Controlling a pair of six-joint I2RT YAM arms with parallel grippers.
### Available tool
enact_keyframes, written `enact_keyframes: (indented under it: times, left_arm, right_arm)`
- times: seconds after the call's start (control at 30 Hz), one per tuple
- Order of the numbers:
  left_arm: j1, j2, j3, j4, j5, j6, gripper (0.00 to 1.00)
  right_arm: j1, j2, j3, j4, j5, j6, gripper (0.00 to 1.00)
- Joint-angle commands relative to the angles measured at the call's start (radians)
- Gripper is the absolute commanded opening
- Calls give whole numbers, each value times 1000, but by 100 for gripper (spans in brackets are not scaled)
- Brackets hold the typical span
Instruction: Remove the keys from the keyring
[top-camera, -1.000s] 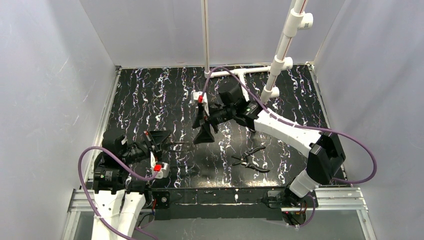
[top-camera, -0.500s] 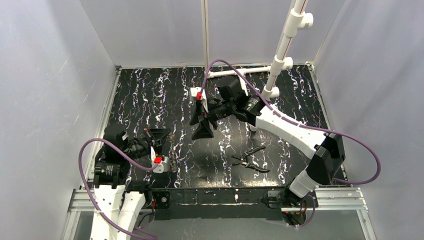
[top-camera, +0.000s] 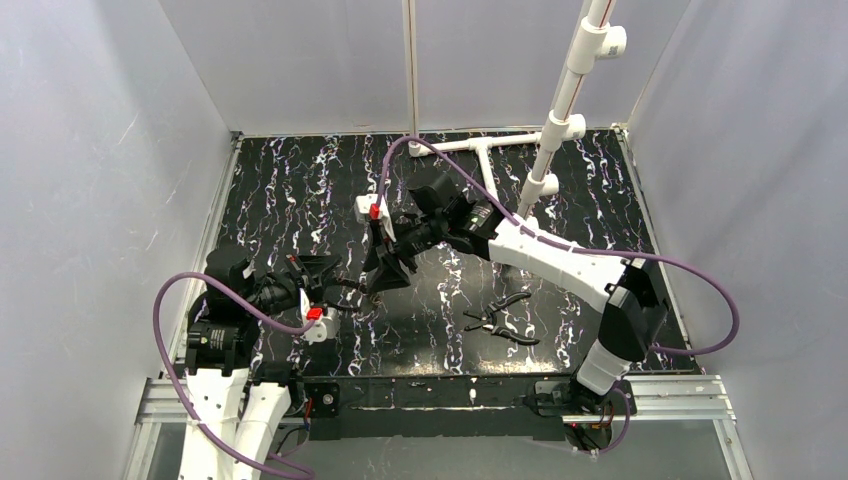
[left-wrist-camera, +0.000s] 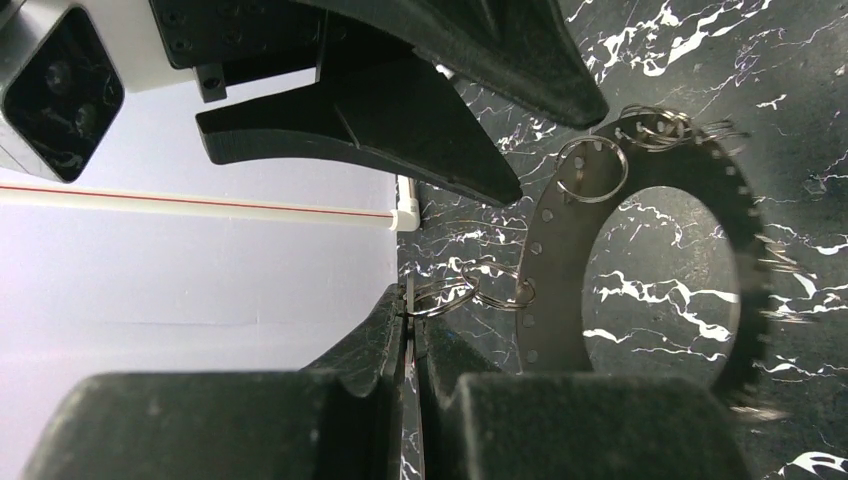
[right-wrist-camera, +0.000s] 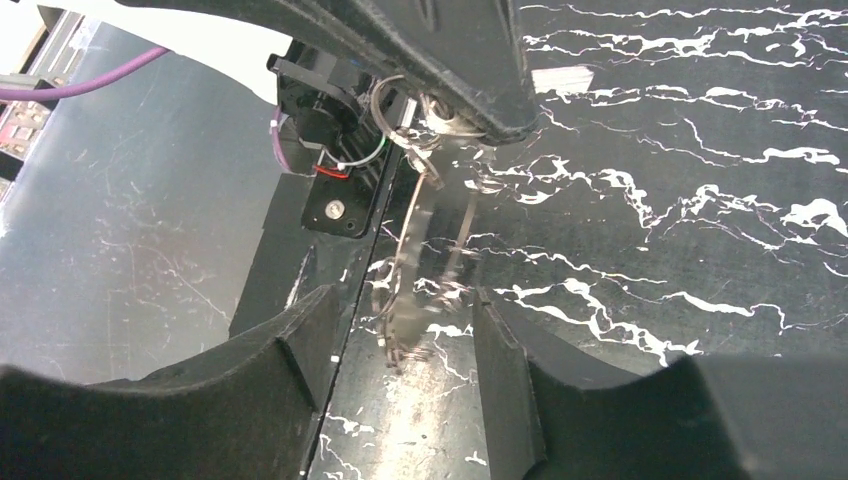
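Two grippers meet over the front-left part of the black marbled table (top-camera: 290, 190). Nearest, the left gripper (left-wrist-camera: 410, 325) is closed tight, pinching a key on a small split ring (left-wrist-camera: 445, 297). That ring links to the keyring (left-wrist-camera: 560, 270), a wide grey band pierced with holes, just past the fingertips. Black-handled pliers (top-camera: 500, 322) lie apart to the right. Just beyond, the right gripper (right-wrist-camera: 400, 300) is spread wide, one finger on either side of the keyring's edge, not visibly touching it. A white pipe frame (top-camera: 560, 110) stands at the back.
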Motion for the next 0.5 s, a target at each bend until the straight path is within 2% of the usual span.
enact_keyframes:
  times: [0.0,0.47]
  left_arm:
    - [-3,-3,34,9,26,-24,0]
    - [-3,-14,26,10,31,-51,0]
  right_arm:
    - [4,13,73,62,-22,-20,58]
    - [18,41,90,162,-37,88,45]
